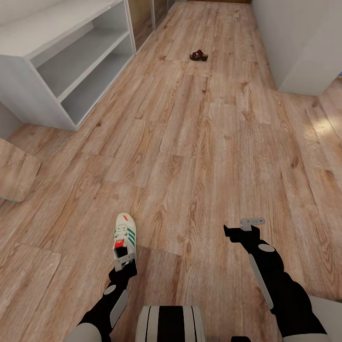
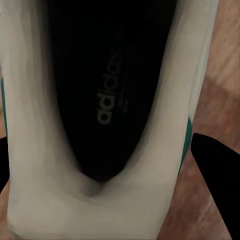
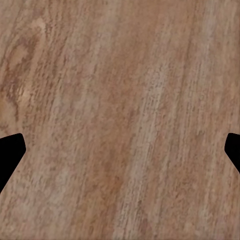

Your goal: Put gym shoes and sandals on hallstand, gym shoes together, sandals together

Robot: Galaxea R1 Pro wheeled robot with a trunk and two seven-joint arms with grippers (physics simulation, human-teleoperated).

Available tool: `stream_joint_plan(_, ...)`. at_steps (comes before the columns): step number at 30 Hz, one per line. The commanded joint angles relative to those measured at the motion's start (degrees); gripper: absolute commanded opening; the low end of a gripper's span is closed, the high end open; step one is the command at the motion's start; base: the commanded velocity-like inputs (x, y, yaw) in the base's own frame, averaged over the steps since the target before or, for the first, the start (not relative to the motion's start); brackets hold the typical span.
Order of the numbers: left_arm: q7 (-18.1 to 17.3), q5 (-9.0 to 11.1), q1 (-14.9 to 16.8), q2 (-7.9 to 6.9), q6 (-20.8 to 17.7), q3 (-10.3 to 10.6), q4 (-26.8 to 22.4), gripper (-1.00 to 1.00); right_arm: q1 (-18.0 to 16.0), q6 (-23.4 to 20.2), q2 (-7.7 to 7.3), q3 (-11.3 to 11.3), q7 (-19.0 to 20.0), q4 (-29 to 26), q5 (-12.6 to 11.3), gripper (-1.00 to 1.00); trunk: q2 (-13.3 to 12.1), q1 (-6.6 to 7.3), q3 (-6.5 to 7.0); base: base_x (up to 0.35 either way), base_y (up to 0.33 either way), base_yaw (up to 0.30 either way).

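One cream-white gym shoe (image 1: 125, 235) with green stripes and a red tongue mark sits at my left gripper (image 1: 124, 260), which is shut on its heel. The left wrist view looks into the shoe's dark insole (image 2: 112, 100), with a black finger (image 2: 220, 190) pressed against each side of the heel. My right gripper (image 1: 244, 228) hangs open over bare corridor floor (image 3: 120, 100), fingers wide apart. A brown sandal (image 1: 198, 55) lies far ahead on the planks. The pale-grey hallstand (image 1: 28, 71) with two open shelves stands at the upper left.
A white wall or cabinet block (image 1: 304, 42) juts in at the upper right. A wood-topped surface (image 1: 14, 171) lies at the left edge. Dark wooden doors (image 1: 142, 19) follow behind the hallstand. Open planks stretch between me and the sandal.
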State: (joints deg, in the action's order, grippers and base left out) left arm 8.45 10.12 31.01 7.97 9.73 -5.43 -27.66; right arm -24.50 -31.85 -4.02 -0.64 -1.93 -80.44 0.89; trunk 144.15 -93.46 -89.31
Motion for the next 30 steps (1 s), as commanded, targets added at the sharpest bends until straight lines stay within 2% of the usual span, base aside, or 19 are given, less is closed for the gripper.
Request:
stream_joint_plan(1, 0.0, 0.5, 0.0, 0.02, 0.2, 0.0, -0.1, -1.0, 0.0, -0.3, -0.03, -0.1, -0.2, -0.1, 0.1, 1.0, 0.0, 0.01, -0.03, 0.0, 0.0, 0.0)
stream_joint_plan(14, 0.0, 0.4, -0.1, -0.01, 0.2, 0.0, -0.5, -1.0, 0.0, -0.3, -0.05, -0.1, -0.1, 0.0, 0.1, 1.0, 0.0, 0.01, -0.03, 0.0, 0.0, 0.0)
stream_joint_plan(30, -0.8, 0.3, -0.1, -0.52, 0.2, 0.3, -0.5, -1.0, 0.0, -0.1, -0.72, 0.1, 0.1, 0.3, 0.5, 1.0, -0.2, 0.42, 3.51, 0.0, 0.0, 0.0)
